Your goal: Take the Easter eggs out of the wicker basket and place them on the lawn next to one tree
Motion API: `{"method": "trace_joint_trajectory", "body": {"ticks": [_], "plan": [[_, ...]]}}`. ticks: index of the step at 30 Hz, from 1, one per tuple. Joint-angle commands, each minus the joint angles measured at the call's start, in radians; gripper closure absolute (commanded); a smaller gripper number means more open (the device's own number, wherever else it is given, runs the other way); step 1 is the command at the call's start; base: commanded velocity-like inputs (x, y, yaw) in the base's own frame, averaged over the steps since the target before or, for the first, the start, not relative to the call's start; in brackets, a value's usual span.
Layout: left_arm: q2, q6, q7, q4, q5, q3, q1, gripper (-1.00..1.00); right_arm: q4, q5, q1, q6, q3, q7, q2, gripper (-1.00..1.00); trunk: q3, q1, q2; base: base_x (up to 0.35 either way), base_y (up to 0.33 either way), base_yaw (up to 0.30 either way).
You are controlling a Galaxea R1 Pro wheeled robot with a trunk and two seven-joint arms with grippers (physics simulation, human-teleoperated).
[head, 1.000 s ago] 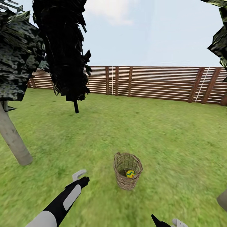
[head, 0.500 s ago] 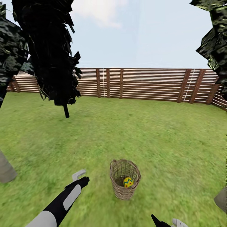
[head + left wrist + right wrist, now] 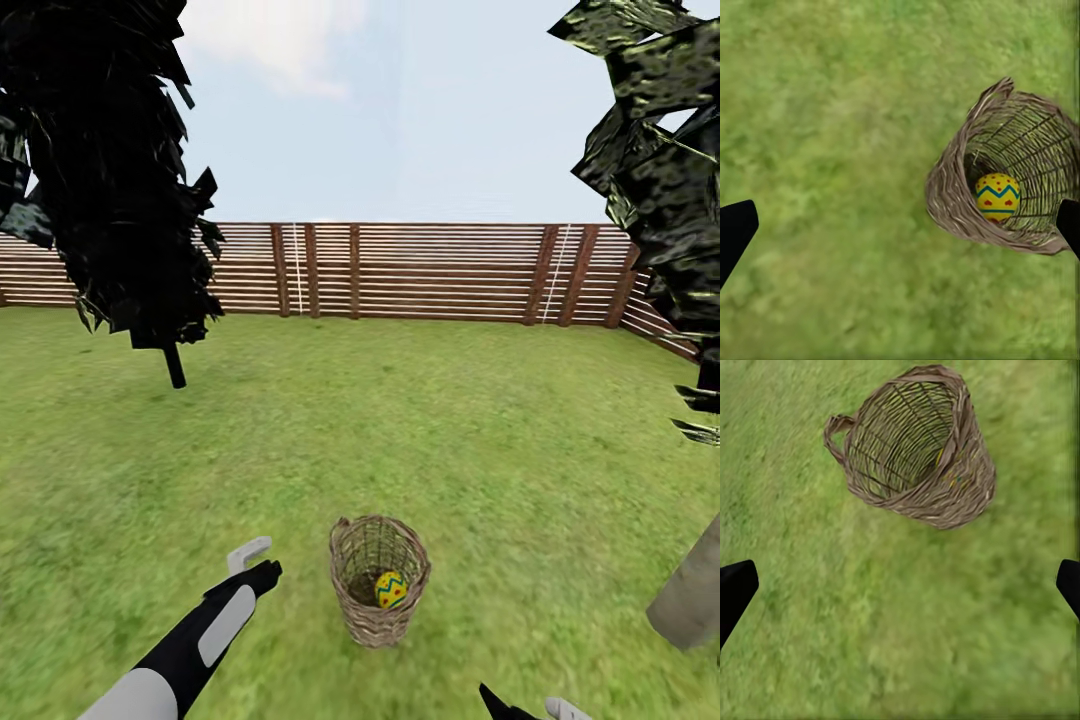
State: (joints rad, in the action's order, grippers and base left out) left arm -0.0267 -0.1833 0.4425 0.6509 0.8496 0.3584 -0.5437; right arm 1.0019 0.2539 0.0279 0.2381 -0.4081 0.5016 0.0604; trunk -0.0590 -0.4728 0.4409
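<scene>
The wicker basket [image 3: 379, 582] stands upright on the lawn [image 3: 400, 440] just ahead of me. One yellow Easter egg [image 3: 391, 590] with a blue zigzag and red dots lies inside it; in the left wrist view this egg [image 3: 997, 197] rests at the bottom of the basket [image 3: 975, 195]. My left gripper [image 3: 258, 560] hovers left of the basket, open [image 3: 900, 229] with grass between its fingers. My right gripper [image 3: 525, 706] peeks in at the lower edge, open [image 3: 900, 589] over grass, the basket [image 3: 916, 446] beyond it. A pale tree trunk [image 3: 692, 592] rises at the right.
A smaller tree with a dark trunk [image 3: 175, 366] and black foliage stands at the far left. A brown slatted fence [image 3: 420, 272] closes the garden at the back. Wide grass lies between the basket and the fence.
The whole view has swung right: the pale trunk at the left has left the picture and another has come in at the right. The basket sits lower in view. Both arms hold their pose.
</scene>
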Motion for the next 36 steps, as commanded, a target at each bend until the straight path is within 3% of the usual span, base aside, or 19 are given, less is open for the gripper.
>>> {"method": "trace_joint_trajectory", "body": {"ticks": [1,26,36], "plan": [[-0.002,-0.002,0.007,0.002,0.006,0.007,-0.001,-1.0,0.001,0.01,0.0,0.01,-0.003,0.004,0.001,-1.0,-0.001,-0.001,0.002,0.006,0.004,-0.212],[0.0,-0.002,-0.005,0.002,0.002,0.007,-0.001,-1.0,-0.005,0.01,0.0,0.009,-0.003,0.005,0.0,-1.0,0.028,-0.001,0.002,0.187,0.159,-0.209],[0.0,-0.001,-0.004,0.002,0.002,0.007,-0.001,-1.0,-0.005,0.011,-0.001,0.011,-0.004,0.004,-0.001,-1.0,0.03,-0.001,0.002,0.241,0.184,-0.039]]}}
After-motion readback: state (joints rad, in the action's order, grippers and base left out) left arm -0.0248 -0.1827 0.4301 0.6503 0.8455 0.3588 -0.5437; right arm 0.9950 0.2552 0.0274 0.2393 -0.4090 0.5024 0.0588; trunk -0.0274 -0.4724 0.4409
